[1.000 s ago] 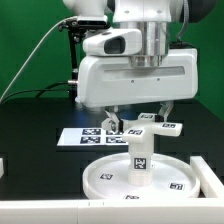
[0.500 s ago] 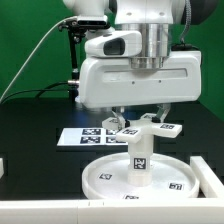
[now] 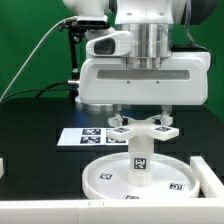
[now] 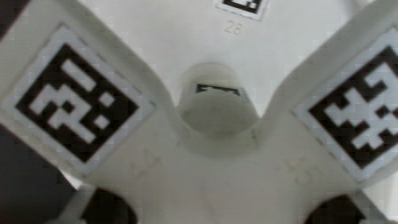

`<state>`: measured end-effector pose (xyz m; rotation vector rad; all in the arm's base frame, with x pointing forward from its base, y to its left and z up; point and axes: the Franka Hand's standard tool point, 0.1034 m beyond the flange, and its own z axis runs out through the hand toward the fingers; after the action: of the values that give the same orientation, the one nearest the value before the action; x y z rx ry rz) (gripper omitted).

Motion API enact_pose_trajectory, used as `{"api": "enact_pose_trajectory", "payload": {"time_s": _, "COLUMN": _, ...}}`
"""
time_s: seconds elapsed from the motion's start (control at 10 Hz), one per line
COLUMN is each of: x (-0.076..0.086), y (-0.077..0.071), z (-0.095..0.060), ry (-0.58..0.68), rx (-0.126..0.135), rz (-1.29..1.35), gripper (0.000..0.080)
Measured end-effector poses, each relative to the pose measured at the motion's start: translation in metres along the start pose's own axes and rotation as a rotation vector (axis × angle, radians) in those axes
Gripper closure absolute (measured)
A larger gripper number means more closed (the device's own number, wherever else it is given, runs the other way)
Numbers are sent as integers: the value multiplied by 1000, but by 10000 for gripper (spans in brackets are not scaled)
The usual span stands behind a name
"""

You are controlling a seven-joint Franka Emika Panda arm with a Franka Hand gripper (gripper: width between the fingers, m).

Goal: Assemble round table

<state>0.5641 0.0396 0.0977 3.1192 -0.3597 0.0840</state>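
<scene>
The round table's white rimmed disc (image 3: 100, 180) lies on the black table at the front. The short thick leg (image 3: 140, 158) stands upright at its middle, tag facing the camera. On the leg's top sits the small cross-shaped foot (image 3: 140, 128), level, with my gripper (image 3: 141, 120) shut on it, one finger on each side. In the wrist view the foot (image 4: 214, 120) fills the picture, showing two tagged arms and the round leg below, between them. My gripper (image 4: 222, 208) is plainly visible above it in the exterior view.
The marker board (image 3: 85, 135) lies flat behind the disc at the exterior view's left. A white bar (image 3: 60, 210) runs along the front edge. A white block (image 3: 212, 172) stands at the right edge. Cables hang at the back left.
The jaws have closed in on the cross-shaped foot. The hand has turned square to the camera, and the foot now sits level over the leg.
</scene>
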Motion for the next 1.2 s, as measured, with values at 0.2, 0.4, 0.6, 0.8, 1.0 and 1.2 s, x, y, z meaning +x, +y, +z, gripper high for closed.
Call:
{"api": "enact_pose_trajectory", "payload": {"time_s": 0.2, "x": -1, "y": 0, "z": 0, "ry": -3, "rx": 5, "rz": 264, "gripper": 356}}
{"api": "enact_pose_trajectory", "payload": {"time_s": 0.4, "x": -1, "y": 1, "z": 0, "ry": -10, "rx": 22, "rz": 540, "gripper": 356}}
{"api": "enact_pose_trajectory", "payload": {"time_s": 0.6, "x": -2, "y": 2, "z": 0, "ry": -19, "rx": 44, "rz": 769, "gripper": 354}}
{"api": "enact_pose_trajectory", "payload": {"time_s": 0.8, "x": -2, "y": 1, "z": 0, "ry": -26, "rx": 47, "rz": 967, "gripper": 354}}
{"api": "enact_pose_trajectory", "payload": {"time_s": 1.0, "x": -2, "y": 1, "z": 0, "ry": -31, "rx": 48, "rz": 1113, "gripper": 354}}
{"api": "enact_pose_trajectory", "payload": {"time_s": 1.2, "x": -2, "y": 1, "z": 0, "ry": -41, "rx": 54, "rz": 1214, "gripper": 354}}
